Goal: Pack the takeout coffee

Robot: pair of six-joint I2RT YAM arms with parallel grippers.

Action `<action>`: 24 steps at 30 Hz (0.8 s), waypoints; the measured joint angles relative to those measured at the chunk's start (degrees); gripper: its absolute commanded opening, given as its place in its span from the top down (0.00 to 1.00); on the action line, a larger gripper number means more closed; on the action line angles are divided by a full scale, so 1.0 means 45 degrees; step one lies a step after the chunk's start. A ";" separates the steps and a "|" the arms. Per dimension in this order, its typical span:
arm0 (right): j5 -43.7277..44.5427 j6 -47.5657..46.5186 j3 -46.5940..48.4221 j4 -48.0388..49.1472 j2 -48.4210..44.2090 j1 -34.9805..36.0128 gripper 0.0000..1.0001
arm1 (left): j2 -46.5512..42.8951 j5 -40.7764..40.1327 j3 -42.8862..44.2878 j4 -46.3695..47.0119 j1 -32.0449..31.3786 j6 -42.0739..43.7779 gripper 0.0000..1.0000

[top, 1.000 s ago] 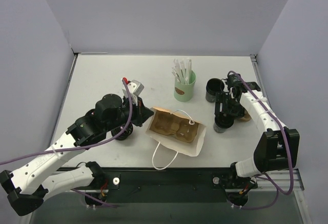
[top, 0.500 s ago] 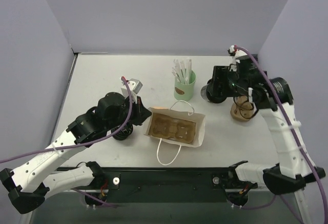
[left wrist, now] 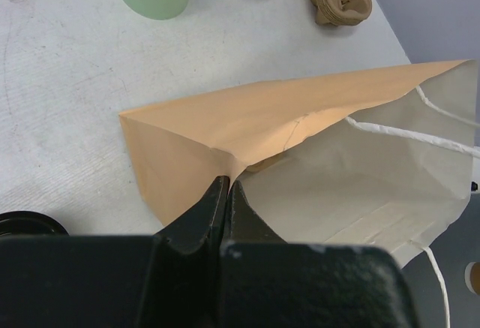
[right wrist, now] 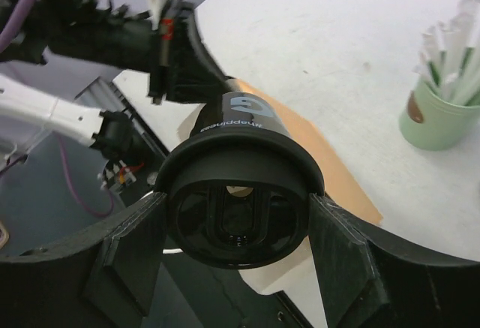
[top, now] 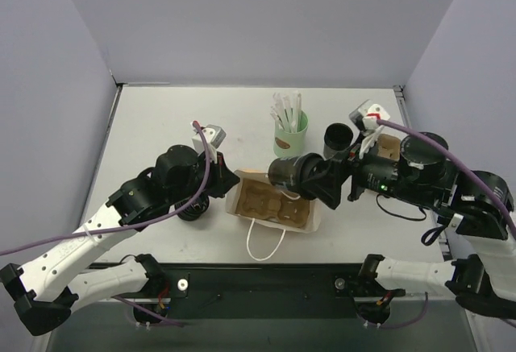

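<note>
Left jaws pinched shut on the paper bag at its 9 o'clock edge. Right jaws, spread wide, gripped the takeout coffee, tipped sideways above the bag's 1 o'clock rim; tilted so, it could snag there or leak.

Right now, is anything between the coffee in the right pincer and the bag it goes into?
Yes, the bag's back string handle droops across the mouth. The right pincer holds the takeout coffee sideways over the paper bag, whose mouth the left pincer pinches open. Only the cardboard carrier lies inside.
</note>
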 measured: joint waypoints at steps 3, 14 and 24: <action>0.0903 -0.0102 0.0029 0.0146 0.0447 0.2093 0.52 | 0.0053 0.0121 0.0000 0.0005 0.0000 -0.0107 1.00; 0.3823 -0.0976 0.2725 0.0340 0.3667 0.5688 0.51 | 0.0053 0.0262 -0.0068 0.0073 0.0000 -0.0272 1.00; 0.4896 -0.1729 0.1049 -0.1166 0.3405 0.5756 0.52 | -0.0840 0.1107 -0.1151 0.1277 0.0000 0.0131 1.00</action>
